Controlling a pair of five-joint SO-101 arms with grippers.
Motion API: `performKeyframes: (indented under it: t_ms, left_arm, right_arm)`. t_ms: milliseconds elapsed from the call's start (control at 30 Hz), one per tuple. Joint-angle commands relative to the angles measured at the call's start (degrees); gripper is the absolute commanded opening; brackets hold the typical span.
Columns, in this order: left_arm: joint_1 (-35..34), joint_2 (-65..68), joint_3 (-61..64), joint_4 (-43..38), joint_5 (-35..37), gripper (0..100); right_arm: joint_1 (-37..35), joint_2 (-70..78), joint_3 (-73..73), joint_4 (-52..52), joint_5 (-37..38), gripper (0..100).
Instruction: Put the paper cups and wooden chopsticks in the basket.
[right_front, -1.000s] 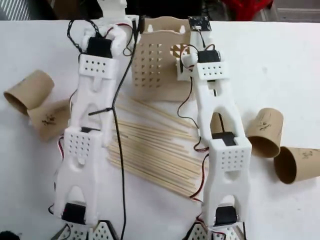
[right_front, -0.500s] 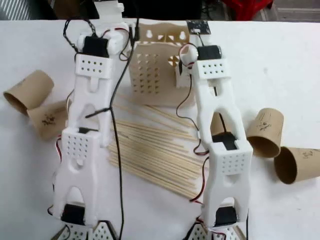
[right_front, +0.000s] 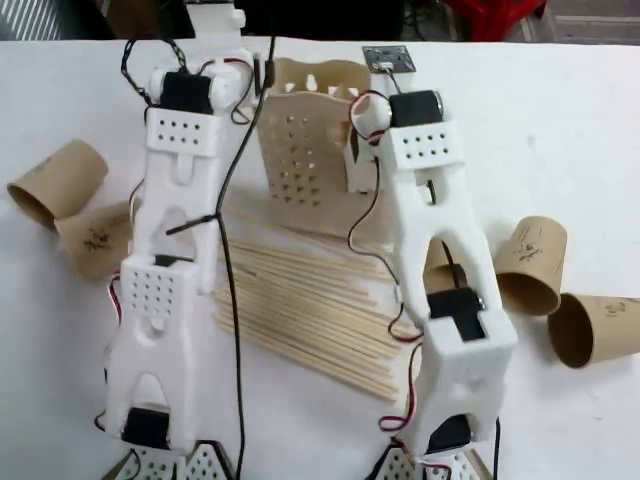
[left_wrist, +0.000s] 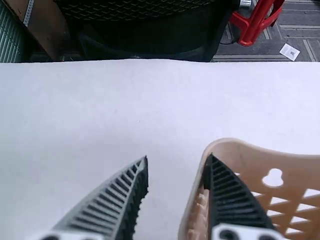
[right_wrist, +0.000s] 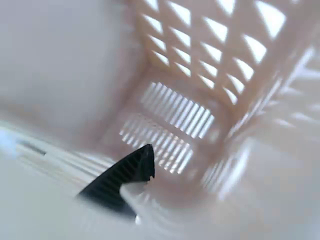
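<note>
Beige perforated plastic basket (right_front: 300, 160) sits at twelve o'clock. Left gripper (left_wrist: 177, 160) gapes, apparently astride its wavy rim. Right gripper (right_wrist: 135, 172) is inside, too blurred to judge.

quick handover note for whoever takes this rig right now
Left gripper: open, straddling the basket rim, one finger inside.
Right gripper: at the basket's opposite wall.
Chopsticks: piled on the table between the arms.
Cups: on their sides, two to the left, three to the right.
Done: nothing loaded, judging by the part of the basket's inside that shows.
Left: all cups and chopsticks.
</note>
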Motion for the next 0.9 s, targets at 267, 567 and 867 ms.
performKeyframes:
  t_ms: [267,567,867]
  left_arm:
    - [-0.22,0.04,0.7,2.2,-5.27,2]
    - [-0.57,-1.63,-12.4,4.84,-8.79,2]
    - [-0.66,-2.59,-17.67,2.64,-14.68,2]
  right_arm:
    - [-1.71,-11.56,16.44,-13.85,0.79,33.8]
    - [0.57,-11.56,20.92,-28.44,0.79,33.7]
    - [3.56,-11.38,21.1,-39.34,0.62,33.0]
